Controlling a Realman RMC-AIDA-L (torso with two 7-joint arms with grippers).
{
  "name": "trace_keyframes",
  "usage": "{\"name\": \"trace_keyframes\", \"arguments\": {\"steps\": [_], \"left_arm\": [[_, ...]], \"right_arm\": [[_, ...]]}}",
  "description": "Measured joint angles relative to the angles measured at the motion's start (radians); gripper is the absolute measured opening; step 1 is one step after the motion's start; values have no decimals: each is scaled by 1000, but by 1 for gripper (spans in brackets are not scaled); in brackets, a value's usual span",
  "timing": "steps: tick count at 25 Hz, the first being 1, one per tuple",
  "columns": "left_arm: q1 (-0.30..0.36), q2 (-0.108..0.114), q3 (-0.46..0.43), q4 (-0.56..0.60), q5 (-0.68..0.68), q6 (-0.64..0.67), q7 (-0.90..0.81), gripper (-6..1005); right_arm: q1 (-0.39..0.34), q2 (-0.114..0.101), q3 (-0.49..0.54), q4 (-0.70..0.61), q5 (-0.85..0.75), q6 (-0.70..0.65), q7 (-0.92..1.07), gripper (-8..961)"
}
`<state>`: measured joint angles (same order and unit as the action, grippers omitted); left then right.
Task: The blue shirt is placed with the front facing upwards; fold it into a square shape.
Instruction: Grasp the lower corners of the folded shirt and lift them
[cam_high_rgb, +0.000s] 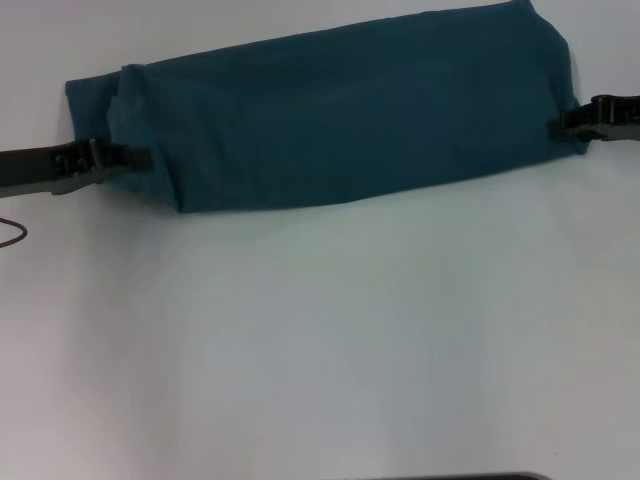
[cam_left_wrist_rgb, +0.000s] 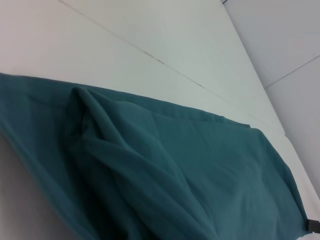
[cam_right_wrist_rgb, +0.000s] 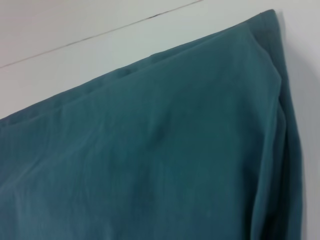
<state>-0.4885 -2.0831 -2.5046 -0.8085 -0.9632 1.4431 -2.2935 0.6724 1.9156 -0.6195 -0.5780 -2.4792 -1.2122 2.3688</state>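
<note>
Two grippers are seen at opposite ends of the blue shirt (cam_high_rgb: 340, 120), which is spread as a long folded band across the upper part of the head view, tilted so that its right end sits higher in the frame than its left. Only plain teal cloth is shown; no lettering is visible on the upper layer. The shirt is laid on the white desk (cam_high_rgb: 320, 340), whose bare surface fills the lower two thirds of the frame.

The left gripper (cam_high_rgb: 138, 157) is placed at the left edge of the frame, at mid-height of the shirt's left end, with its dark jaws brought together on the cloth edge there. The right gripper (cam_high_rgb: 562, 125) is placed at the right edge of the frame, its jaws closing on the shirt's right end near the lower corner.

In the left wrist view the shirt (cam_left_wrist_rgb: 165, 180) is shown with soft ridges gathered at the near end, and a thin seam line is seen on the desk (cam_left_wrist_rgb: 150, 40) behind it. In the right wrist view a smooth layer with a folded corner (cam_right_wrist_rgb: 150, 150) is shown.

A thin dark cable loop (cam_high_rgb: 12, 233) is seen on the desk at the far left.
</note>
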Motion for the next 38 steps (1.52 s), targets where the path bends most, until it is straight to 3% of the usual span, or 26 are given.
{"name": "trace_keyframes", "arguments": {"steps": [11, 15, 20, 21, 25, 30, 38], "left_arm": [[-5, 1, 0, 0, 0, 9, 0, 5], [-6, 9, 3, 0, 7, 18, 0, 7], [-7, 34, 42, 6, 14, 58, 0, 9], [-8, 47, 58, 4, 20, 87, -2, 10], [-3, 58, 63, -9, 37, 156, -5, 11], [10, 53, 64, -53, 95, 240, -15, 13], [64, 8, 63, -184, 221, 382, -53, 17]], "right_arm": [[-9, -15, -9, -5, -1, -13, 6, 25], [-13, -27, -14, -12, -2, -38, 6, 17], [-22, -31, -17, -74, -54, -157, 8, 7], [-25, -30, -17, -88, -66, -191, 9, 5], [-48, -13, -20, -136, -109, -294, 20, 4], [-83, 20, -26, -177, -152, -383, 26, 4], [-168, 60, -26, -227, -175, -472, 24, 4]]}}
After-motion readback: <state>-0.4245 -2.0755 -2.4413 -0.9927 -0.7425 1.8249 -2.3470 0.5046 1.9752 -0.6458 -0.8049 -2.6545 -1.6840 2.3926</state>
